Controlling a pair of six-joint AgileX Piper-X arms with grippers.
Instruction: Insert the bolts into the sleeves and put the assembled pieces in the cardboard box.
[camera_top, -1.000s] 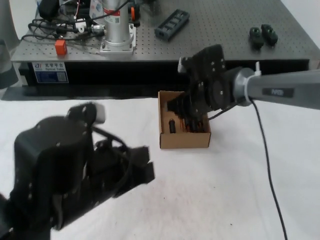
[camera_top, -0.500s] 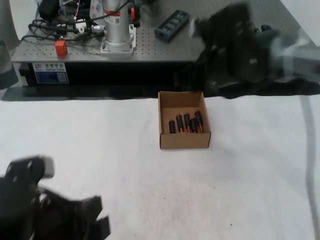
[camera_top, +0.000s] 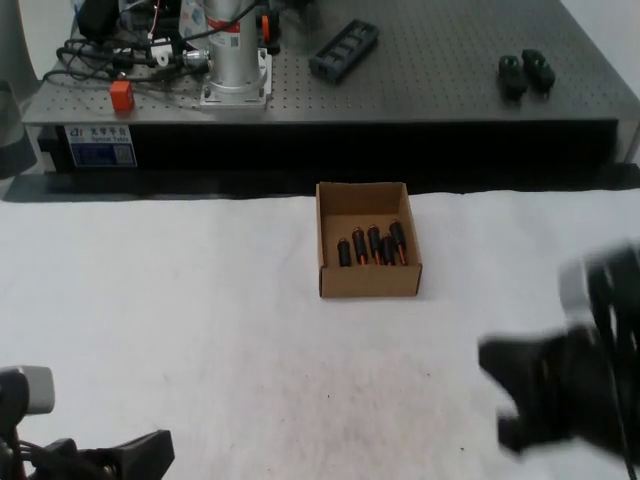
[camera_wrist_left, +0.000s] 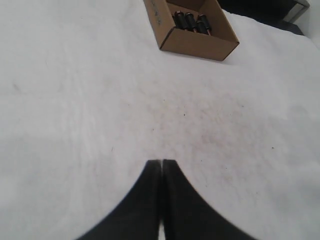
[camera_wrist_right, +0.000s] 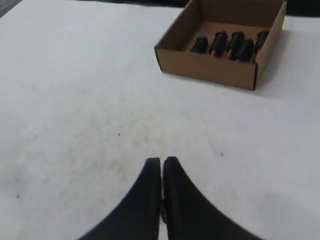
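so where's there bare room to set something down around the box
The white cloth lies bare left, right and in front of the brown cardboard box. Crowded: five black-and-orange assembled pieces line the box floor, and black cables sit on the grey perforated bench behind.

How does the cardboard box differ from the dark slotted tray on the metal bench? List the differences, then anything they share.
The cardboard box is brown; the slotted tray is dark. The cardboard box sits on the white cloth; the slotted tray lies farther back on the perforated metal bench. The cardboard box holds five assembled pieces side by side; what the slotted tray's slots hold cannot be told. Both are open on top.
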